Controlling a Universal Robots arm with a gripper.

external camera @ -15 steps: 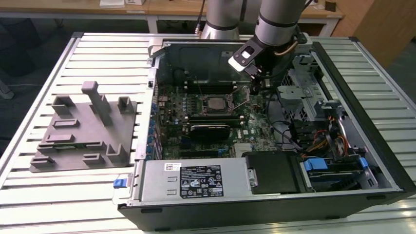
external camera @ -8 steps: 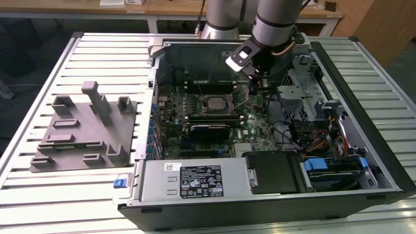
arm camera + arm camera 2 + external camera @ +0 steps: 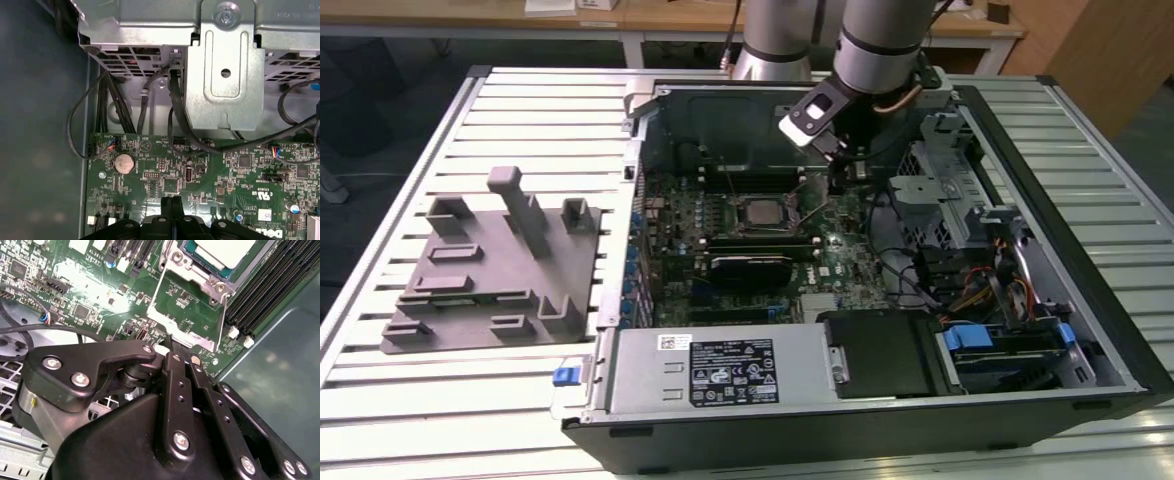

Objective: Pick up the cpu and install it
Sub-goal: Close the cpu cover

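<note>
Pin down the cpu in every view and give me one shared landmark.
Exterior view: cpu at the middle of the green motherboard.
Second wrist view: cpu past the metal socket frame from the hand.
First wrist view: hand near the coin cell.
Shared landmark: the green motherboard.

A pale table [image 3: 454, 400] of long slats running from the exterior view's left to its right carries two things. A grey tray [image 3: 414, 335] with upright posts lies flat on the side toward the exterior view's left. Just beside it, toward the exterior view's right, a dark computer case [image 3: 854, 440] lies on its side with the open face up, taking up most of that half. Bare slats show around both.
</note>
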